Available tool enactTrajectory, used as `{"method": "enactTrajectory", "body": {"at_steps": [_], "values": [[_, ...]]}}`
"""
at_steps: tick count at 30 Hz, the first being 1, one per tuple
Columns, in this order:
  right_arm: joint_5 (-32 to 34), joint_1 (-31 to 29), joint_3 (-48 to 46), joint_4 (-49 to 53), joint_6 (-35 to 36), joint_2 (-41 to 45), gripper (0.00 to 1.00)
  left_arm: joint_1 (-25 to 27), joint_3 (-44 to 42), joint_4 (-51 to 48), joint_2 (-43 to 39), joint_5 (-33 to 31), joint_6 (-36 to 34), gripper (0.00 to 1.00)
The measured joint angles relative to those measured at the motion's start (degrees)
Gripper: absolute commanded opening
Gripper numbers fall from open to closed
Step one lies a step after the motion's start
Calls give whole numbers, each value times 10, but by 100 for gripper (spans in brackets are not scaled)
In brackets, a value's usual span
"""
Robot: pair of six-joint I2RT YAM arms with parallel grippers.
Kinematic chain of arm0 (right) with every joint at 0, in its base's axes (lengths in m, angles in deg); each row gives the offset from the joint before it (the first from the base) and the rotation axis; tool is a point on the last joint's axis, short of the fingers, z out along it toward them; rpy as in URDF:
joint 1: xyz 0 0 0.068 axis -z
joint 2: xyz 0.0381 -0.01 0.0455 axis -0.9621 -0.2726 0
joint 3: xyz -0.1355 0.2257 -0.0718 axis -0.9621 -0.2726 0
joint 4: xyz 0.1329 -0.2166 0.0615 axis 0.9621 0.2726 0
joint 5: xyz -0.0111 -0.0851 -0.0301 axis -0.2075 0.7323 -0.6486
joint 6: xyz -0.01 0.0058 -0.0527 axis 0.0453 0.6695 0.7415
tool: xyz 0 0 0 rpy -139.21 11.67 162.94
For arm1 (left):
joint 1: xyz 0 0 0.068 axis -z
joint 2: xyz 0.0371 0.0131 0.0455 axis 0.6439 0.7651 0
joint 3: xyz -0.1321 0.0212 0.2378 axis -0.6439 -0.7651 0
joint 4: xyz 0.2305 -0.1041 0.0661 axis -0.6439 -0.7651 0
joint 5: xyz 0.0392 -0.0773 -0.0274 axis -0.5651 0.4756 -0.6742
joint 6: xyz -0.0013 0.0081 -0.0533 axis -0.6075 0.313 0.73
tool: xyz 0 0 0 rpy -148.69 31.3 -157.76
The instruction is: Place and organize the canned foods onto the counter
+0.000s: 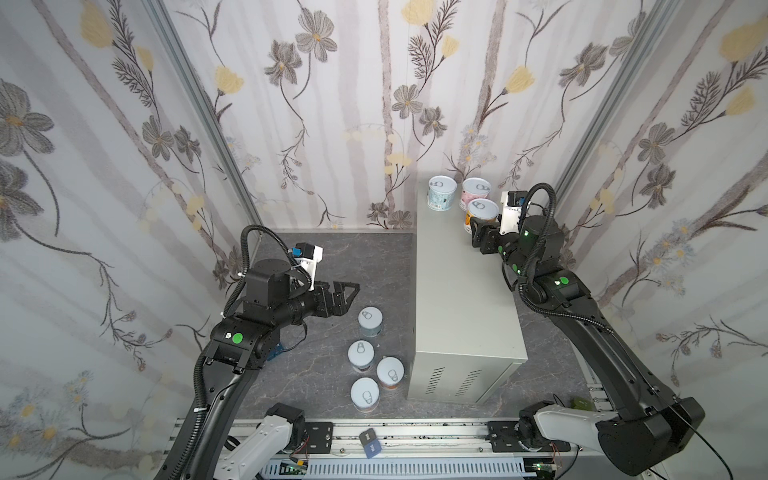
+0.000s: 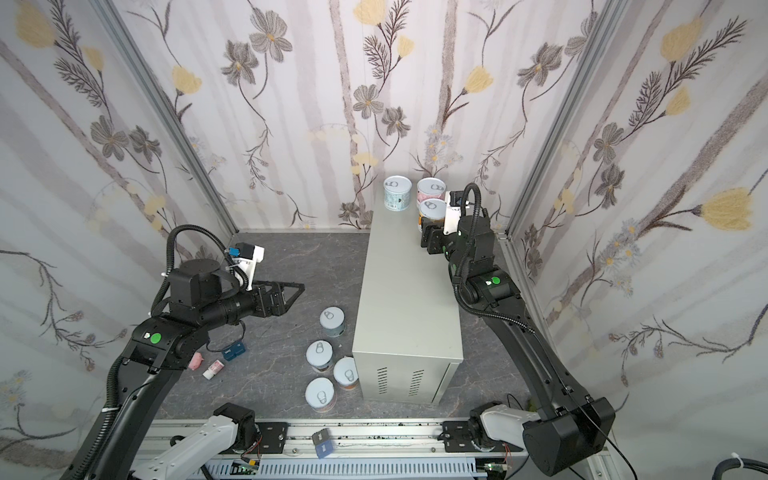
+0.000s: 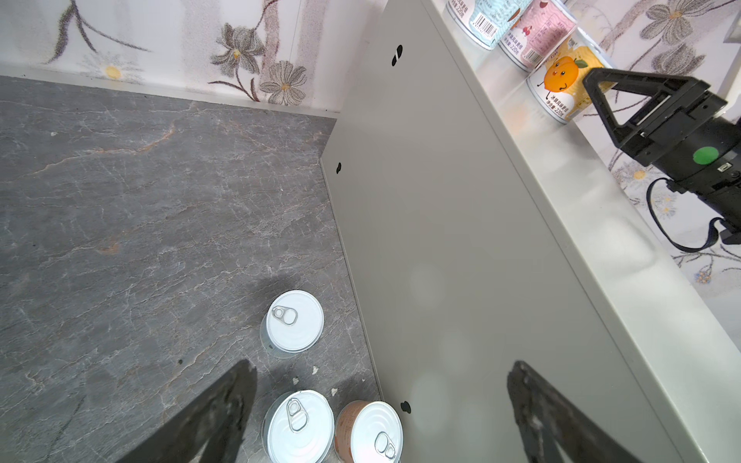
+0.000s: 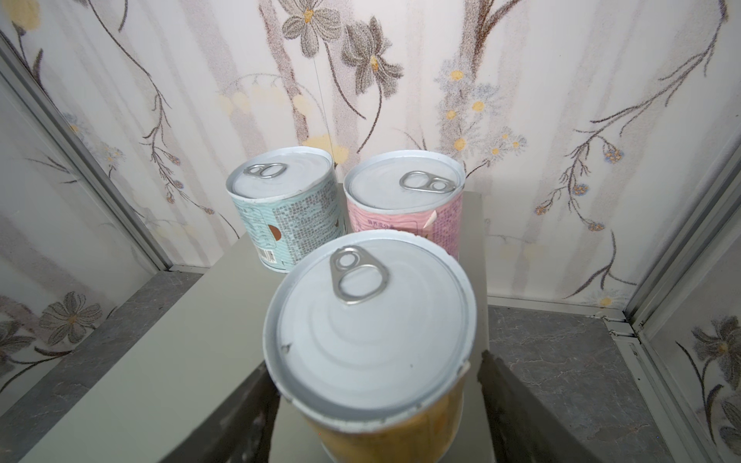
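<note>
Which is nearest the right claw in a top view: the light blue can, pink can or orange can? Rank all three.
1. orange can, on the counter near its right edge, between the jaws of the right claw.
2. pink can, just behind it, at the far end.
3. light blue can, far end, left side.

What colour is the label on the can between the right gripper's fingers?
The short silver-lidded can has an orange-and-white cartoon-fruit label, clearest in left wrist view.
</note>
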State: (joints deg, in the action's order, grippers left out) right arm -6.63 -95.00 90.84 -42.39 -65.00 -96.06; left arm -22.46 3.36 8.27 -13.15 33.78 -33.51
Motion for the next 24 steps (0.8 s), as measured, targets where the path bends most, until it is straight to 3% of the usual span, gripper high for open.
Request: {"method": "enactTrajectory", "body": {"at_steps": [24], "values": [[-20, 9, 23, -4, 10, -20, 73, 0, 0, -2, -1, -10, 0, 100]]}}
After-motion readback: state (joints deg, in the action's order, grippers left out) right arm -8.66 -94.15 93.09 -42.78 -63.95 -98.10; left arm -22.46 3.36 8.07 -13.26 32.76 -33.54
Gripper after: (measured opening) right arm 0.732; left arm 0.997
